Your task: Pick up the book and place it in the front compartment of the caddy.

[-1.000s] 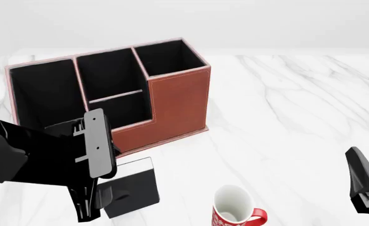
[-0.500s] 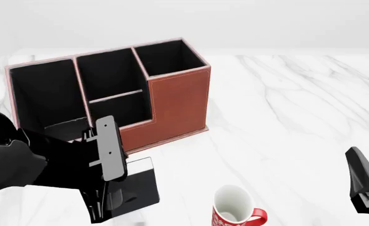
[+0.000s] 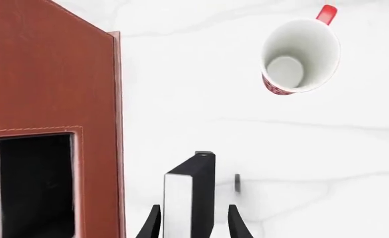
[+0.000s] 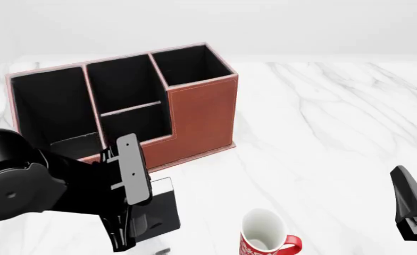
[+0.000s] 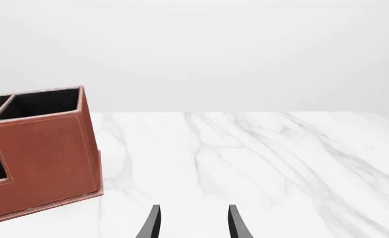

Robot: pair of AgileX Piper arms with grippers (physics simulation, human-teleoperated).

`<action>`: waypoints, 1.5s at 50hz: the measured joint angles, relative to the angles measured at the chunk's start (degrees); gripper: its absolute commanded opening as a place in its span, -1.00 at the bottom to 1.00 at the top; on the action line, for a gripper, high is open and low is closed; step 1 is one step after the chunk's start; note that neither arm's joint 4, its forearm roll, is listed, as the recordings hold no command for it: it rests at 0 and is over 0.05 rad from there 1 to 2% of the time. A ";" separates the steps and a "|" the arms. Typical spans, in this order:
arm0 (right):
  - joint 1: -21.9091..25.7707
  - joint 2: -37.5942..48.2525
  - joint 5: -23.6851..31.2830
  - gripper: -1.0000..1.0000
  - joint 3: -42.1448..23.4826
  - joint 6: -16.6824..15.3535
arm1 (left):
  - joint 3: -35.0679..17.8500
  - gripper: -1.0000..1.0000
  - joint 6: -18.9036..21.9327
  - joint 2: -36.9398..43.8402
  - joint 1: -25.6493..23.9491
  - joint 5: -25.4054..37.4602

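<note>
The black book (image 4: 160,208) stands upright on the marble table in front of the caddy (image 4: 198,114). In the left wrist view the book (image 3: 189,196) shows its white page edge between my left gripper's (image 3: 193,225) open fingers, with a small gap on each side. In the front view my left gripper (image 4: 125,234) is low over the book, partly hiding it. The front compartment (image 4: 134,126) is the low-walled bay behind my left arm. My right gripper (image 5: 193,225) is open and empty, at the right edge of the front view (image 4: 413,212).
A red-and-white mug (image 4: 265,237) stands upright to the right of the book, also seen in the left wrist view (image 3: 299,54). The caddy's tall brown wall (image 3: 49,74) is close beside the book. The caddy's end (image 5: 42,153) also shows in the right wrist view.
My left arm has moved right and down toward the book, and its fingers now straddle it. The book, mug, caddy and right arm have not moved.
</note>
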 measured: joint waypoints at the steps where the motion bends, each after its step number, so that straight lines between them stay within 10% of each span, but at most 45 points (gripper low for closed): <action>1: 0.00 0.00 0.00 1.00 0.00 0.00 | 0.08 1.00 -0.02 0.08 0.02 -0.15; 26: 0.00 0.00 0.00 1.00 0.00 0.00 | 1.73 1.00 -0.70 1.89 0.40 -3.20; 27: 0.00 0.01 0.00 1.00 0.00 0.00 | 1.77 -1.00 -0.75 1.94 0.37 -3.24; 75: 0.00 0.00 0.00 1.00 0.00 0.00 | -15.77 -1.00 17.97 -4.12 10.11 8.57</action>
